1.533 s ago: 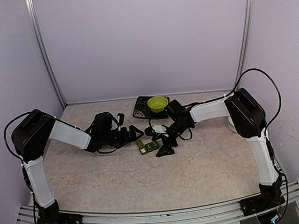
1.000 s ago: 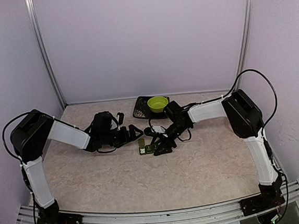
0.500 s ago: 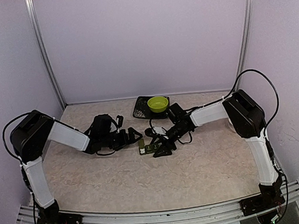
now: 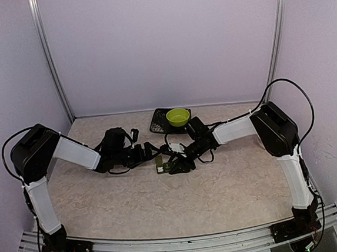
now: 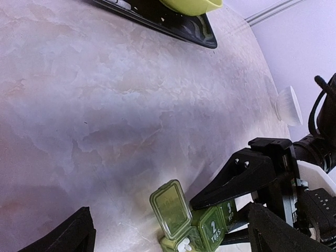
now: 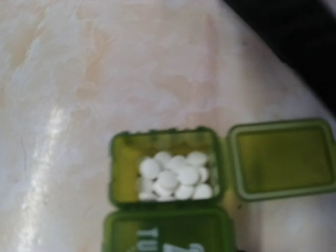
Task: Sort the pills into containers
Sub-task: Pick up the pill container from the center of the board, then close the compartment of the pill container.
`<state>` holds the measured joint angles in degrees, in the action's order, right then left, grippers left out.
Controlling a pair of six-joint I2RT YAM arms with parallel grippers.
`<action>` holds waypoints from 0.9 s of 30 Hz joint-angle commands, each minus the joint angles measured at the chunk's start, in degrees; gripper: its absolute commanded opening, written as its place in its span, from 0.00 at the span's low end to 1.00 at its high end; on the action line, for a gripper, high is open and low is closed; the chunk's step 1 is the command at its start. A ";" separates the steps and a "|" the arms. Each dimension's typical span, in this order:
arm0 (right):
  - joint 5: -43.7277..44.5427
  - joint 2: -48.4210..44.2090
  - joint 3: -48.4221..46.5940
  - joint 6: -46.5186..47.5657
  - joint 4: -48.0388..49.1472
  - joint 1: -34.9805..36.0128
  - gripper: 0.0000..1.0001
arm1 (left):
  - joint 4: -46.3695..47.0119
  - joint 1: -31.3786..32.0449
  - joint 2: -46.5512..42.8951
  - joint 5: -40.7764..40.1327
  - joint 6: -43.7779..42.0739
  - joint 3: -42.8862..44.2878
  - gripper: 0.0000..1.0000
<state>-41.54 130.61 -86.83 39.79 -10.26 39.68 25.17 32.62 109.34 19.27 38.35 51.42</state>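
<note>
The containers [image 4: 164, 166] are small green boxes joined in a row, lying mid-table between both grippers. The end box [image 6: 164, 167] stands with its lid [image 6: 281, 158] swung open and holds several white pills [image 6: 176, 176]. The neighbouring box [image 5: 213, 232], marked 2 TUES, has its lid down. My left gripper [image 4: 152, 152] sits just left of the row, its fingers [image 5: 67, 236] spread wide and empty. My right gripper [image 4: 179, 162] reaches in from the right, one black finger [image 5: 237, 178] along the far side of the closed boxes. I cannot make out whether it grips them.
A lime green bowl [image 4: 178, 117] rests on a black tray [image 4: 158, 124] at the back of the table. A small white bowl [image 5: 289, 105] lies to the right of the arms' working spot.
My right gripper has slid left onto the row of containers and its jaws have narrowed. The left arm has barely moved, still wide open.
</note>
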 commanded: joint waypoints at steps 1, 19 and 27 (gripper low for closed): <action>1.25 -2.02 1.87 -1.03 -0.71 0.58 0.45 | 1.10 0.23 -1.72 0.66 -0.20 -0.37 0.99; 5.30 -19.69 14.65 -11.02 5.48 3.40 0.36 | 8.20 1.06 -7.90 9.41 2.48 -4.80 0.99; 9.40 -27.95 22.81 -15.17 8.75 8.52 0.39 | 10.45 5.58 -11.35 16.30 2.10 -3.79 0.99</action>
<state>-34.79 105.60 -66.89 27.99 -3.88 45.74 32.32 36.23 100.68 30.41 40.66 46.85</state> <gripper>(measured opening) 0.397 0.989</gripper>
